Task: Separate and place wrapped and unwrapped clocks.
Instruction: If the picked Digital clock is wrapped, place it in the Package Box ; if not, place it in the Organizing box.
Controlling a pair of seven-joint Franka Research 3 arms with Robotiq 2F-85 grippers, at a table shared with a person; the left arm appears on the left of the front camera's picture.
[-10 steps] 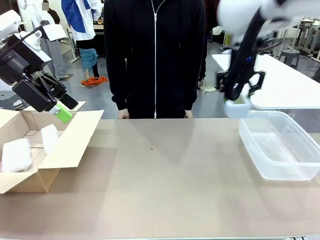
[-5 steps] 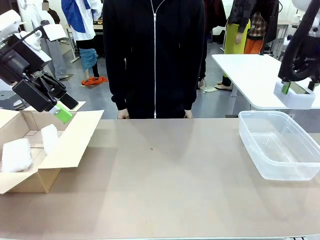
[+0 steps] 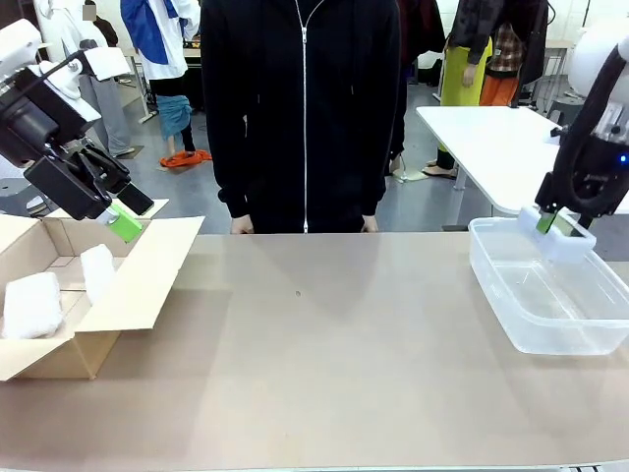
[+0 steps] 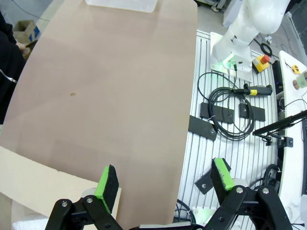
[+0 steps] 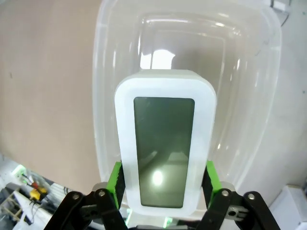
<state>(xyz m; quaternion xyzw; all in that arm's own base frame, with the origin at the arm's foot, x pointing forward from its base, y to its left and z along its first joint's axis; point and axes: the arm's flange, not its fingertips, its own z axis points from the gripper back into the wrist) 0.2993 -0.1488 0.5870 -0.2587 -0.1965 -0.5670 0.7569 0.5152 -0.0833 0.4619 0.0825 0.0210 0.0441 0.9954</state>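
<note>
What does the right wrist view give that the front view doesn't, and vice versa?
Right wrist only: the bare clock's greenish-grey screen face-on, with a green pad pressed against each long side.

Front only: the cardboard box at the table's left with two wrapped bundles inside, the open left gripper above it, and the person at the far side.

Both: the right gripper shut on the clock over the clear plastic tub, and the tan tabletop.

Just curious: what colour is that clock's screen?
Greenish-grey, in a white frame; the clock shows best in the right wrist view.
</note>
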